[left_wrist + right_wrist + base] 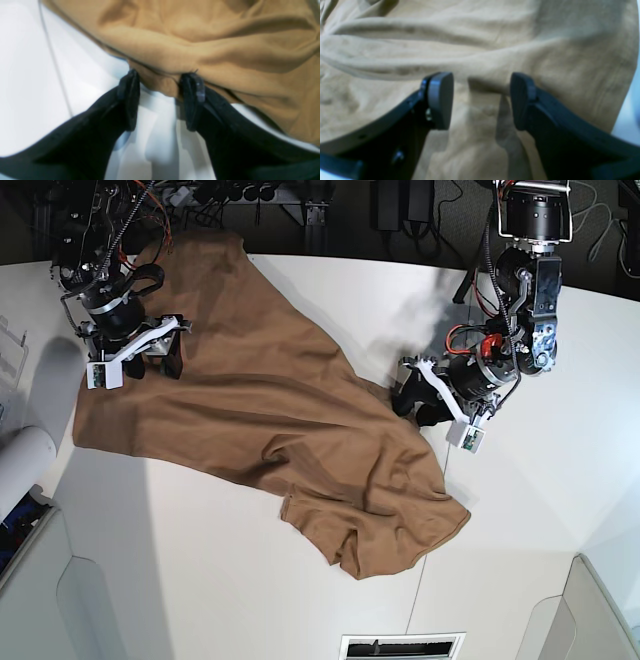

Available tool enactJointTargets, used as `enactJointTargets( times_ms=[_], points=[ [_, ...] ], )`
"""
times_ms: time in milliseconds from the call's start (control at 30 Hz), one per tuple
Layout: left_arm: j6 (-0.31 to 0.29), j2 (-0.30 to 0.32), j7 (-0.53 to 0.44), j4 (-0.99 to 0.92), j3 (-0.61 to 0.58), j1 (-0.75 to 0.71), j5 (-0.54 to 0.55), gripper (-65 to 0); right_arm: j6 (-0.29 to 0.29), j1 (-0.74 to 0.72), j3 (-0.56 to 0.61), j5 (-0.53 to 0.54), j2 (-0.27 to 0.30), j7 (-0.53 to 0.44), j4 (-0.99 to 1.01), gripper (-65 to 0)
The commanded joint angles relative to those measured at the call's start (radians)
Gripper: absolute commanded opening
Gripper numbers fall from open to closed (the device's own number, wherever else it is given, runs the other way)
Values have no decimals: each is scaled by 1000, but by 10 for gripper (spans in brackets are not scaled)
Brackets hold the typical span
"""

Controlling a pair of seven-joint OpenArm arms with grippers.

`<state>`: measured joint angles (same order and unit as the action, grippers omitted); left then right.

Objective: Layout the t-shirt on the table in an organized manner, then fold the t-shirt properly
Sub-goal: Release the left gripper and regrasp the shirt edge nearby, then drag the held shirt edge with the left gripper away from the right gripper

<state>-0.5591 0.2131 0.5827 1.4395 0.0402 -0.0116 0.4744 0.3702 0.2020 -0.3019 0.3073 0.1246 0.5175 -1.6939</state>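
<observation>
Sprawling rumpled tan t-shirt (260, 420), both end effectors agape, gripping nothing.

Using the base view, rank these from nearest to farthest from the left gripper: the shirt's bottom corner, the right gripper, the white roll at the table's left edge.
From the left gripper:
1. T-shirt bottom corner, below it.
2. Right gripper, across the shirt, image left.
3. White roll, far left edge.

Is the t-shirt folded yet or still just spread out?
Not folded. The t-shirt lies spread crookedly across the table, rumpled, with ridges near its lower end. Both grippers sit at its edges, jaws open.
</observation>
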Motion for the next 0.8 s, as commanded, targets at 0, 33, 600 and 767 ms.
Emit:
enactJointTargets(
  times_ms=[0, 33, 600, 767],
  points=[
    [-2, 2, -26, 14, 3, 14, 9, -347, 5, -7, -3, 14, 8, -18, -16, -296],
    [-1, 0, -27, 14, 1, 14, 3, -354, 5, -7, -3, 14, 8, -14, -16, -296],
    [-2, 116, 0, 68, 1, 0, -2, -650, 3, -5, -4, -105, 8, -5, 1, -650],
    [-1, 186, 22, 198, 11, -62, 45, -650, 0, -5, -4, -106, 8, -5, 55, -650]
  ],
)
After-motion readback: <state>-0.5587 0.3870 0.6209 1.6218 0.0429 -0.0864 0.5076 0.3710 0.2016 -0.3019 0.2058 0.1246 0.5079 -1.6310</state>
